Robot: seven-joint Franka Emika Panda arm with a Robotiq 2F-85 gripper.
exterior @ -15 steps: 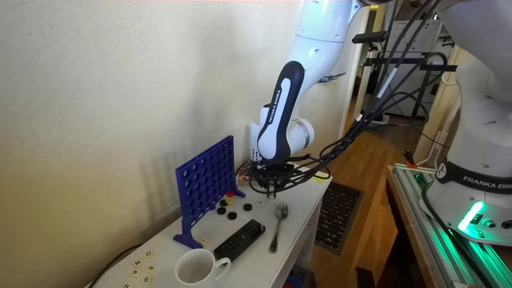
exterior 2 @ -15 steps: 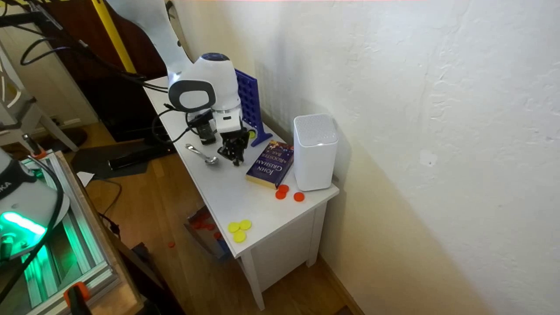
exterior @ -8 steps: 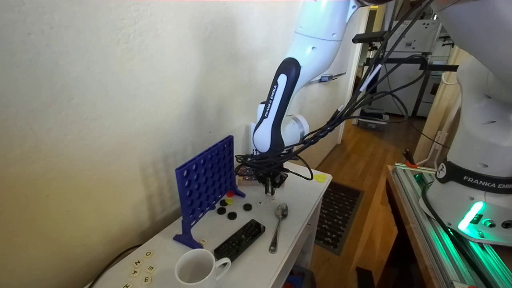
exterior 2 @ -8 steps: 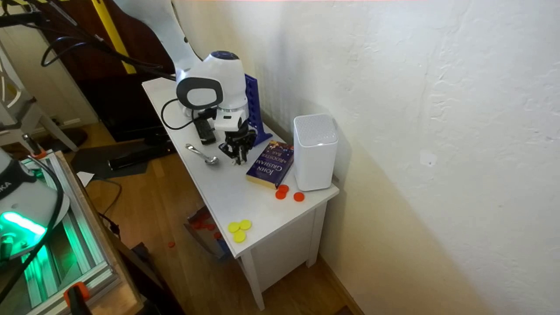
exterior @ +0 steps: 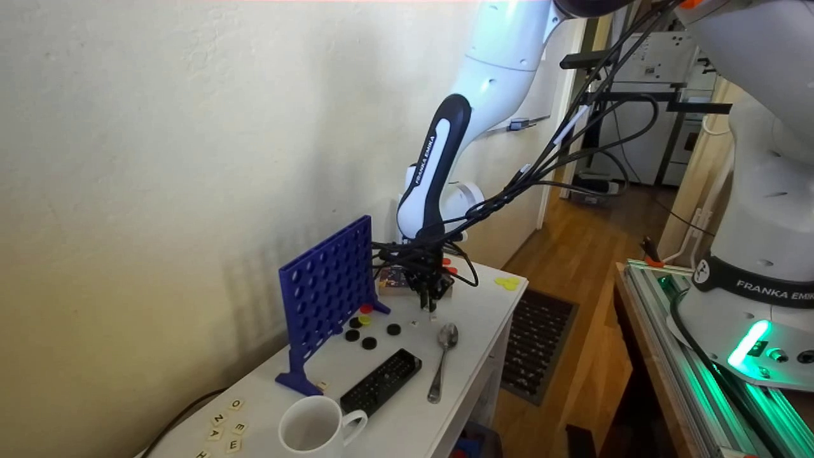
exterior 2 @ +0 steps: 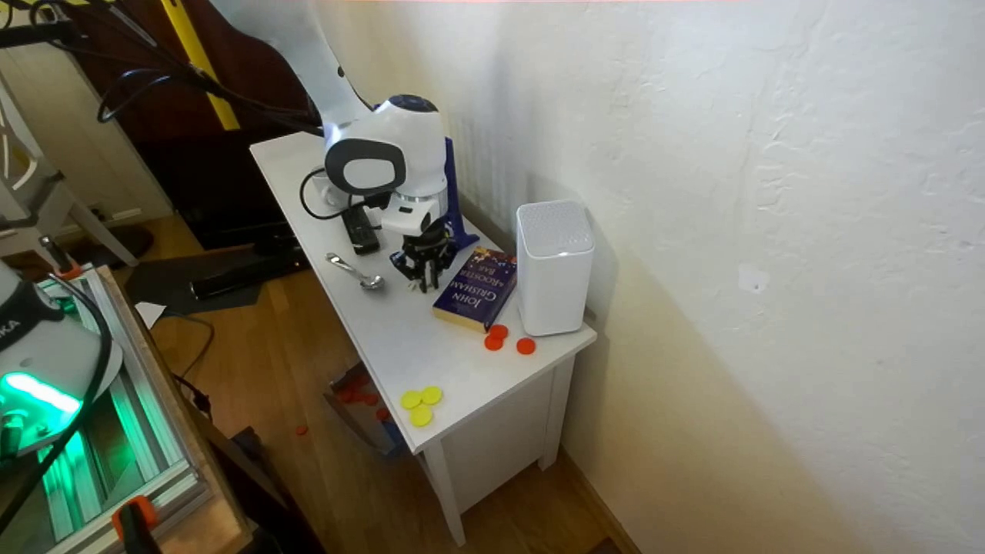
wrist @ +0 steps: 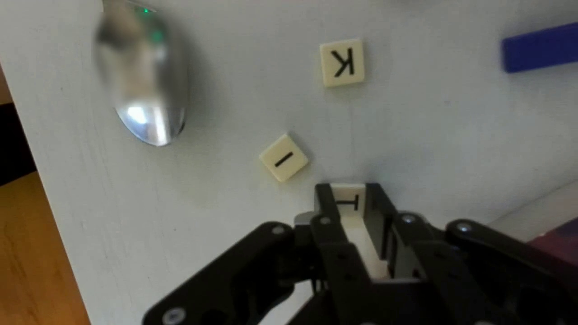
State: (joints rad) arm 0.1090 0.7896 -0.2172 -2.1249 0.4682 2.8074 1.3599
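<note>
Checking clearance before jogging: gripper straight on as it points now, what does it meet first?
Likely the white tabletop: the gripper points down at it, with the T tile between its fingertips. How much gap lies below, if any, is unclear.

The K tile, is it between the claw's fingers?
No, the T tile is there, and the K tile lies apart from the claw.

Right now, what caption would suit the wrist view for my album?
Claw with a T tile snug between its fingertips; an I tile, a K tile and a spoon nearby.
</note>
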